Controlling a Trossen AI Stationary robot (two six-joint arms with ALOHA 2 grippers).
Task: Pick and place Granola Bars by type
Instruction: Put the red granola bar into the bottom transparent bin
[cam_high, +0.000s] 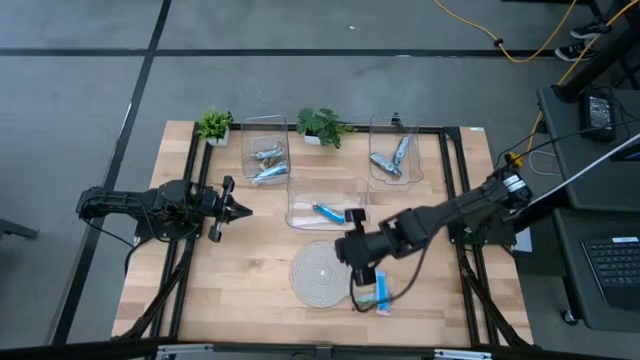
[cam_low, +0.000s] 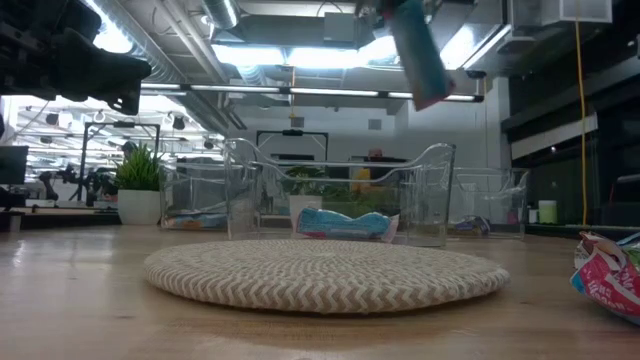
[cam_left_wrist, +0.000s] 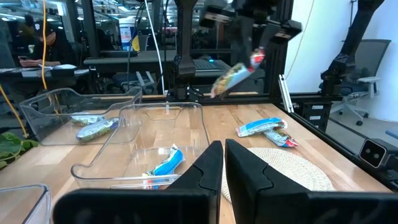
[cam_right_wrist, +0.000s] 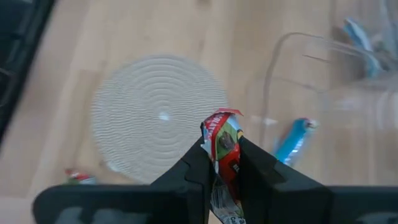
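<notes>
Right gripper (cam_right_wrist: 222, 163): clamped on a red-and-green granola bar (cam_right_wrist: 222, 149), held in the air above the table between the woven mat and the middle bin.
Left gripper (cam_high: 240, 210): fingers closed, empty, parked at 9 o'clock on the table.
Woven mat (cam_high: 322, 272): at 6 o'clock; two loose bars (cam_high: 374, 293) lie just beside it at its 3 o'clock edge.
Middle bin (cam_high: 325, 203): holds one blue bar (cam_high: 327, 212), so dropping the red-and-green bar here would likely mix types.
Back bins (cam_high: 266, 150): silvery-green bars inside, at 11 and 1 o'clock.
Grip risk: only the wrapper's end looks pinched; the bar could slip or swing on transit.
</notes>
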